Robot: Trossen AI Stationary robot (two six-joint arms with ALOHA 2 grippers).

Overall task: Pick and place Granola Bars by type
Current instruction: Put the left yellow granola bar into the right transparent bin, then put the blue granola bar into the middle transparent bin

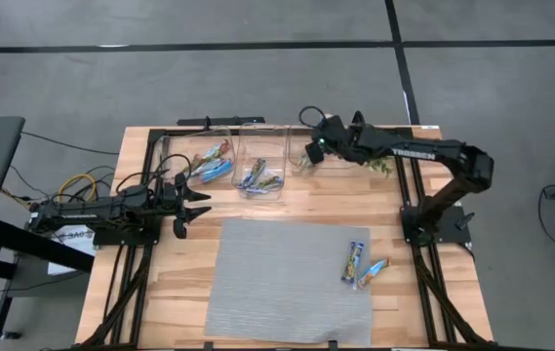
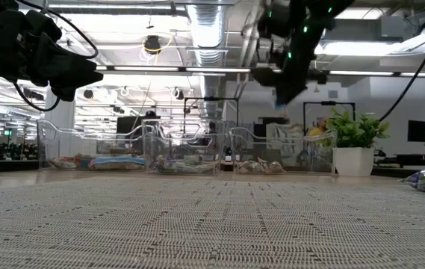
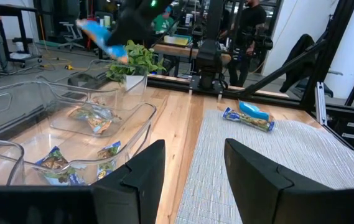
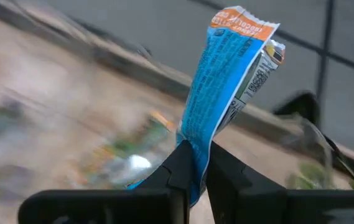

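Right pincer (image 4: pixel 193 163) aloft, apparently over the bins (image 1: pixel 262 156), clamped on a blue bar (image 4: pixel 220 81).

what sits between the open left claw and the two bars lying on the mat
Only bare grey mat lies between the left claw and the two bars, clearest in the high view.

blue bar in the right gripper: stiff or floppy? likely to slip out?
Fairly stiff, probably: the blue granola bar stands up from the right gripper without drooping. Likely light, since a pinch at one end holds it. Slip risk seems moderate: the wrapper looks glossy and only its end sits between the shut fingers.
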